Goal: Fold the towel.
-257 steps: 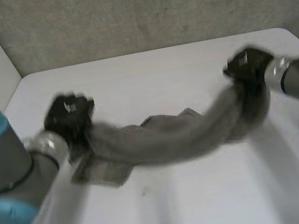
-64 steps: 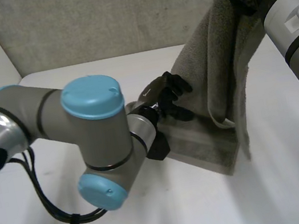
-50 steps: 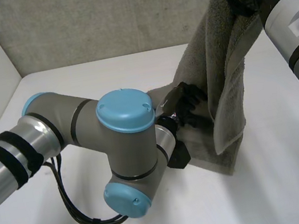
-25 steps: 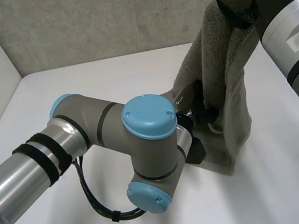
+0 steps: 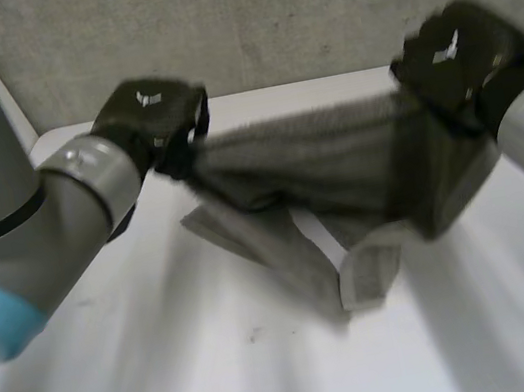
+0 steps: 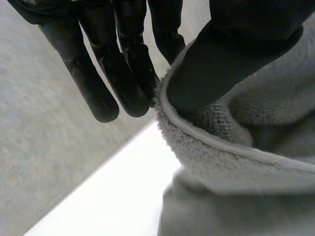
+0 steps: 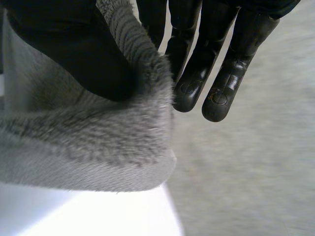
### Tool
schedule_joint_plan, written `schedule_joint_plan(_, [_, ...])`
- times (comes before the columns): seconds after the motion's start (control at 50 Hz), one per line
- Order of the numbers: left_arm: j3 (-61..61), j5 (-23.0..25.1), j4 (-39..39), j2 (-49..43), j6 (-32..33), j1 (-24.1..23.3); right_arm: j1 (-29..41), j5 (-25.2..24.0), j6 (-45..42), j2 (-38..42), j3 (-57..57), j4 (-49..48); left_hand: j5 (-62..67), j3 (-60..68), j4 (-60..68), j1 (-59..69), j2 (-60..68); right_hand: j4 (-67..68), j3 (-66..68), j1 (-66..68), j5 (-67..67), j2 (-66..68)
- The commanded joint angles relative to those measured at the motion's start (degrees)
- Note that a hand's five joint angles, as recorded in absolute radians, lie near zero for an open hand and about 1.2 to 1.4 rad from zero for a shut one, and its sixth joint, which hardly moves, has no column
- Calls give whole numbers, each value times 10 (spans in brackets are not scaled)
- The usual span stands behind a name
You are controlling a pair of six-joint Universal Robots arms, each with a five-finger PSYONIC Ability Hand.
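The arms have swung apart, left hand (image 5: 152, 119) and right hand (image 5: 456, 60) each pinching the towel (image 5: 317, 161) stretched above the table (image 5: 274, 377).

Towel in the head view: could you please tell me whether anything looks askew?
Yes. The towel, held up by the left hand and right hand, hangs bunched and uneven, its lower part twisted down toward the table.

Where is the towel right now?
In the head view, the towel is stretched between the left robot hand and the right robot hand, over the white table.

One towel (image 5: 321, 153), two hands (image 5: 154, 115) (image 5: 456, 60), one table (image 5: 223, 375)
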Motion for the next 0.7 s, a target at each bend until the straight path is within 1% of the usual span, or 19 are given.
schedule_joint_plan(0.02, [-115,-3,-144,19,214,10,-4,-64,-30,69,33,106,106,104,103,119,103,114,118,249,137,126])
schedule_joint_plan(0.06, [-165,1,-164,16,269,26,-5,-69,-47,91,35,134,106,104,103,119,103,114,118,249,137,126])
schedule_joint_plan(0.14, [-183,1,-147,-5,276,33,-3,-70,-93,156,20,193,106,104,103,119,103,114,118,249,137,126])
schedule_joint_plan(0.26, [-104,1,-90,-86,279,35,3,-67,-91,211,-55,169,106,104,103,119,103,114,118,249,137,126])
schedule_joint_plan(0.34, [2,-6,-48,-130,279,39,6,-57,-55,241,-165,86,106,104,103,119,103,114,118,249,137,126])
schedule_joint_plan(0.36, [69,-11,-28,-151,277,39,6,-47,-34,245,-205,40,106,104,103,119,103,114,118,249,137,126])
schedule_joint_plan(0.38, [138,-16,-3,-165,276,40,6,-47,-34,245,-205,40,106,104,103,119,103,114,118,249,137,126])
schedule_joint_plan(0.4, [139,-16,-3,-165,276,40,6,-28,-11,247,-247,-26,106,104,103,119,103,114,118,249,137,126])
schedule_joint_plan(0.42, [204,-20,33,-177,275,40,6,-13,1,244,-272,-95,106,104,103,119,103,114,118,249,137,126])
schedule_joint_plan(0.44, [270,-23,88,-184,275,40,6,-12,1,244,-272,-96,106,104,103,119,103,114,118,249,137,126])
schedule_joint_plan(0.46, [271,-23,88,-185,275,40,6,-3,7,239,-286,-164,106,104,103,119,103,114,118,249,137,126])
schedule_joint_plan(0.48, [316,-26,149,-186,274,40,6,4,13,229,-288,-249,106,104,103,119,103,114,118,249,137,126])
schedule_joint_plan(0.5, [339,-28,215,-184,271,43,6,4,13,229,-288,-250,106,104,103,119,103,114,118,249,137,126])
schedule_joint_plan(0.52, [339,-28,216,-184,271,43,4,9,11,216,-283,-315,106,104,103,119,103,114,118,249,137,126])
schedule_joint_plan(0.54, [339,-28,273,-180,266,46,2,9,11,199,-270,-379,106,104,103,119,103,114,118,249,137,126])
schedule_joint_plan(0.56, [330,-28,327,-175,258,46,2,9,11,199,-270,-379,106,104,103,119,103,114,118,249,137,126])
schedule_joint_plan(0.58, [330,-28,327,-175,258,46,1,9,10,187,-253,-412,106,104,103,119,103,114,118,249,137,126])
schedule_joint_plan(0.62, [287,-27,391,-140,240,46,1,6,10,177,-237,-419,106,104,103,119,103,114,118,249,137,126])
schedule_joint_plan(0.7, [196,-19,401,-98,226,48,-1,3,11,171,-196,-390,106,104,103,119,103,114,118,249,137,126])
